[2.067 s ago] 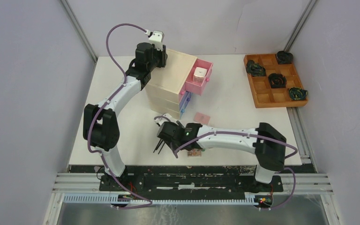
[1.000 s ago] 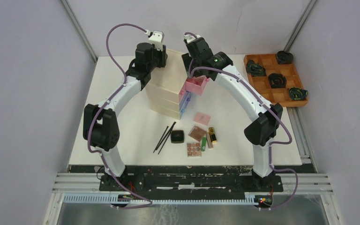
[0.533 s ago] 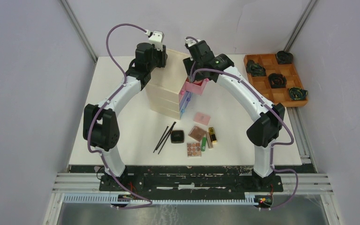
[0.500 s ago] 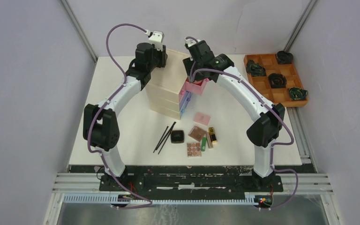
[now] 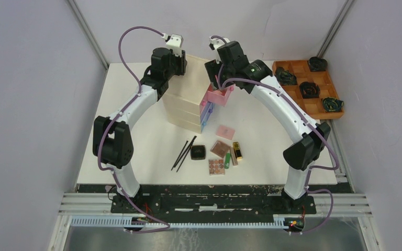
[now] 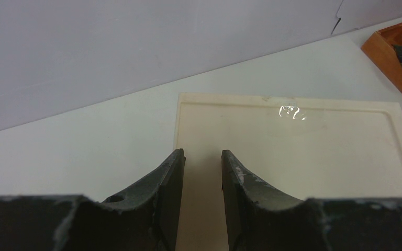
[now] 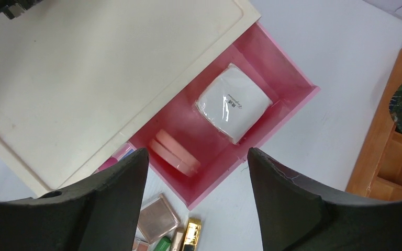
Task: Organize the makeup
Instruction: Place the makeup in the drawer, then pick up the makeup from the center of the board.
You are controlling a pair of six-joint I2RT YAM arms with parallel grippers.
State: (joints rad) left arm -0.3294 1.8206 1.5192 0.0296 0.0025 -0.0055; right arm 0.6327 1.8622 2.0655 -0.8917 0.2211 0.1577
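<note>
The pink drawer (image 7: 288, 78) of the pale chest (image 5: 188, 99) stands open. In it lie the white square jar (image 7: 234, 103) and the pink round pad (image 7: 177, 153), which leans on its edge. My right gripper (image 7: 197, 154) hangs open and empty above the drawer (image 5: 221, 96). My left gripper (image 6: 202, 152) rests at the back left of the chest top (image 6: 293, 136), jaws slightly apart with nothing between. On the table in front lie two black sticks (image 5: 183, 153), a black compact (image 5: 198, 152), two brown palettes (image 5: 220, 148), a gold tube (image 5: 237, 150) and a green tube (image 5: 227, 159).
A pink square piece (image 5: 225, 131) lies just in front of the chest. A blue drawer (image 5: 205, 112) below the pink one is slightly out. The orange-brown grid tray (image 5: 293, 104) with dark coiled objects (image 5: 309, 89) stands at the back right.
My right arm swung from the table's front up to the pink drawer, then drew back a little to the right. The left arm has not moved.
</note>
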